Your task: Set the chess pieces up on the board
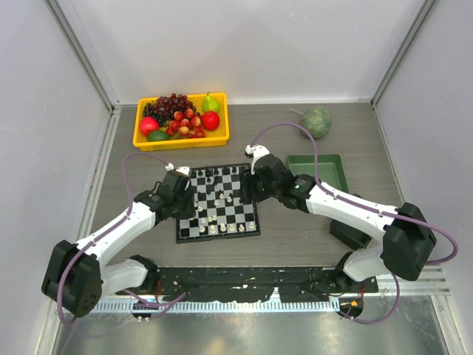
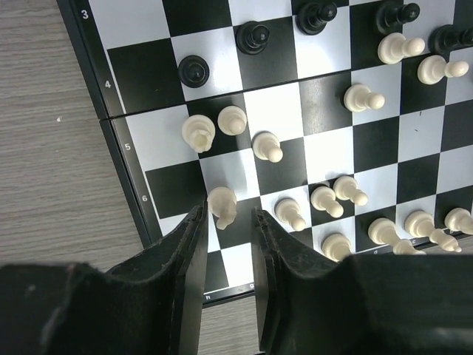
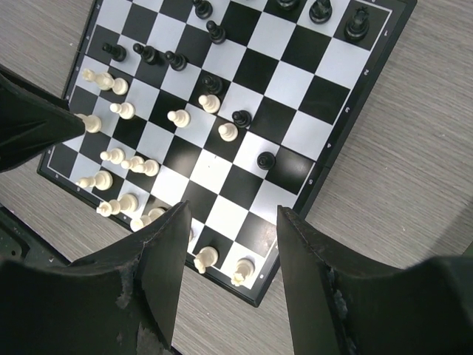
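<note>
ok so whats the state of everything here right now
board, open flat, setup unfinished
white pieces, upright, some on the near row, others scattered
black pieces, upright, some on the far row, others loose mid-board
left gripper, open, tips either side of a white piece
right gripper, part open, holding nothing, over the board
yellow tray, full of fruit
green tray, nothing visible inside
</note>
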`<state>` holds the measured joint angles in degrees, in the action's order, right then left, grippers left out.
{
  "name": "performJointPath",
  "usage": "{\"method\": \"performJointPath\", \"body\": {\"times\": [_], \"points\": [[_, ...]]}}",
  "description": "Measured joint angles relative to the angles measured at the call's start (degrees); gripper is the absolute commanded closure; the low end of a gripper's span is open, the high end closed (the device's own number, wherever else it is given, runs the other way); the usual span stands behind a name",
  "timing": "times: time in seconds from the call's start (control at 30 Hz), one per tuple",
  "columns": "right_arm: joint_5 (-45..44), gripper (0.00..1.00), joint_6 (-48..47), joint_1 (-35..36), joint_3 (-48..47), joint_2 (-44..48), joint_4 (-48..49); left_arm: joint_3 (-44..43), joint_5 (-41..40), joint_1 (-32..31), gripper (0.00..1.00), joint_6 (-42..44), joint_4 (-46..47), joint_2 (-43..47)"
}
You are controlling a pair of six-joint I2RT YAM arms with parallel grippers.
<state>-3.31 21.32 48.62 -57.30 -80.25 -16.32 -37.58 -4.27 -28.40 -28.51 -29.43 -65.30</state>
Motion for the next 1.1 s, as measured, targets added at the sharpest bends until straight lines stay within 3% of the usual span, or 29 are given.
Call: {"method": "performJointPath", "body": {"times": [0.37, 0.63, 0.87, 1.1], "points": [[0.46, 0.44, 0.17, -0.37, 2.01, 0.00, 0.68, 0.00, 0.92, 0.00, 0.75, 0.55, 0.07, -1.03], [0.44, 0.44, 0.48, -0.44, 3.30, 0.94, 1.29, 0.02, 0.94, 0.00, 0.89, 1.03, 0.07, -1.14], [0.42, 0.44, 0.87, -0.76, 4.33, 2.01, 1.38, 0.02, 1.60, 0.00, 0.96, 1.95, 0.04, -0.79], [0.42, 0.44, 1.20, -0.87, 4.83, 2.01, 1.36, 1.49, 4.59, -0.02, 0.96, 2.01, -1.42, 6.93]]}}
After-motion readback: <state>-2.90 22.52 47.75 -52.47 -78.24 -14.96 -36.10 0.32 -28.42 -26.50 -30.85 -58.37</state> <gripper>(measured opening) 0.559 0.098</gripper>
